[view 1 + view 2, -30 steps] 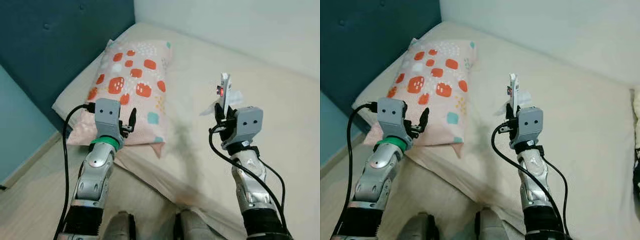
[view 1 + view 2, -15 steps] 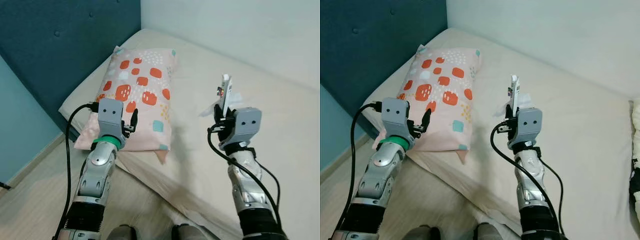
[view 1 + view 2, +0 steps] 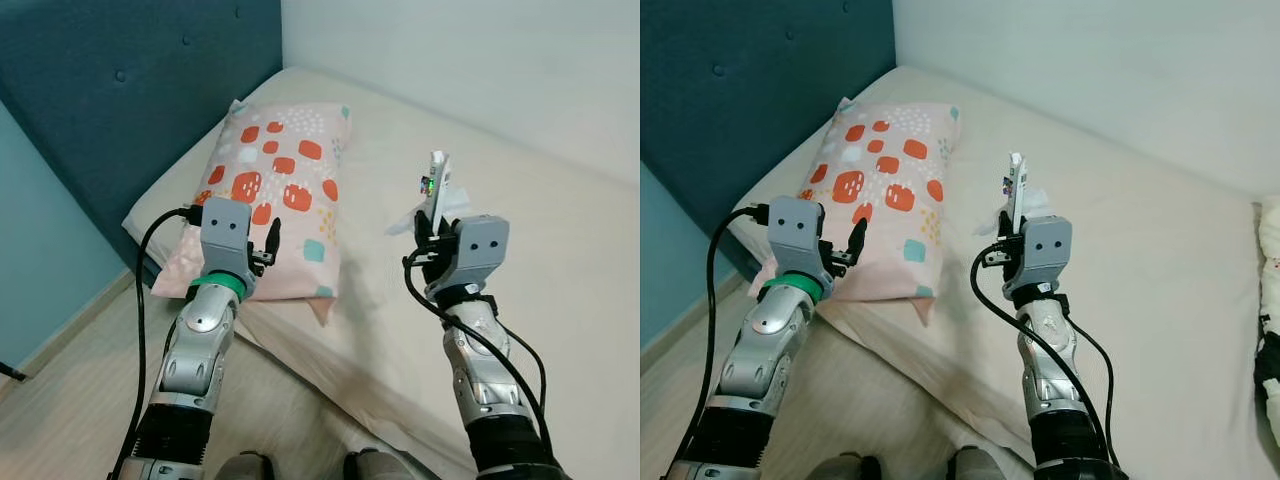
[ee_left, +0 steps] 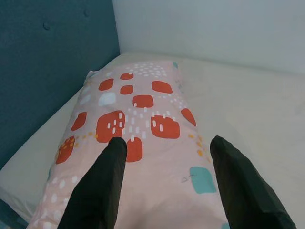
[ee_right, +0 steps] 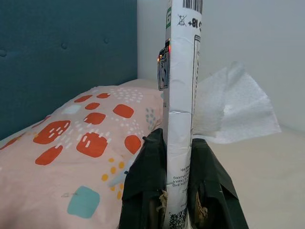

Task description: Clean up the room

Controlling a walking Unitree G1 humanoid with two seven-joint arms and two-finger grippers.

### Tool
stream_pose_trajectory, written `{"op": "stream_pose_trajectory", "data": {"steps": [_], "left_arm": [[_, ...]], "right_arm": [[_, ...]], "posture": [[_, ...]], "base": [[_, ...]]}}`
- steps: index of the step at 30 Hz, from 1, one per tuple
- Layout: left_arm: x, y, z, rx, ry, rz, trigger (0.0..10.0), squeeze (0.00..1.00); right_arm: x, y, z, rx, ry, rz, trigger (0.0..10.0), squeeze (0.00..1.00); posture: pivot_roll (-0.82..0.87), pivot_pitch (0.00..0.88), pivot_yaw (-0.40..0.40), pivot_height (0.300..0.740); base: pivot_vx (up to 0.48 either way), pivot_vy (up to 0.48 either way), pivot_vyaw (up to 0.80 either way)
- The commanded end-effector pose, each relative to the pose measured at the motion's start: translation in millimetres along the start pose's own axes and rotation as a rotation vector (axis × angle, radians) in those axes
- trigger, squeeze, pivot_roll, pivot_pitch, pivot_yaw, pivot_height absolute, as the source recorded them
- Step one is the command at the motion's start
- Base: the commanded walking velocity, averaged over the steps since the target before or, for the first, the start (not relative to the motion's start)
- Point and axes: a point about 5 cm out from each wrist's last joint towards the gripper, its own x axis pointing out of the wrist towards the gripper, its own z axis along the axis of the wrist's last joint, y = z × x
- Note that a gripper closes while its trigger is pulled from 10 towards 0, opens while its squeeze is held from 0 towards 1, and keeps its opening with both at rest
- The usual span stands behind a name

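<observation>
Right claw raised, clamping flattened packet upright.

Pillow on the bed, left side, beside the headboard; wall behind.

a patterned pillow is lying on the bed, touching the blue headboard.

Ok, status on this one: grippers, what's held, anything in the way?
Right gripper shut on flat wrapper with tissue, held upright over the bed. Left gripper open, above the patterned pillow. No obstruction seen.
</observation>
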Motion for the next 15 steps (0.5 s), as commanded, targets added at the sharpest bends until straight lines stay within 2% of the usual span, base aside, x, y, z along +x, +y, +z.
{"op": "stream_pose_trajectory", "data": {"steps": [1, 15], "left_arm": [[-2.0, -0.9, -6.0, 0.004, 0.020, 0.001, 10.0, 0.00], [-2.6, -0.6, -6.6, 0.004, 0.022, 0.000, 10.0, 0.00]], "right_arm": [[-0.7, 1.6, -3.8, 0.010, 0.022, -0.003, 10.0, 0.00], [0.5, 5.3, -4.9, -0.006, 0.031, 0.011, 10.0, 0.00]], "posture": [[-0.02, 0.000, 0.017, 0.734], [-0.01, 0.000, 0.017, 0.734]], "base": [[-0.262, 0.000, 0.00], [-0.306, 0.000, 0.00]]}}
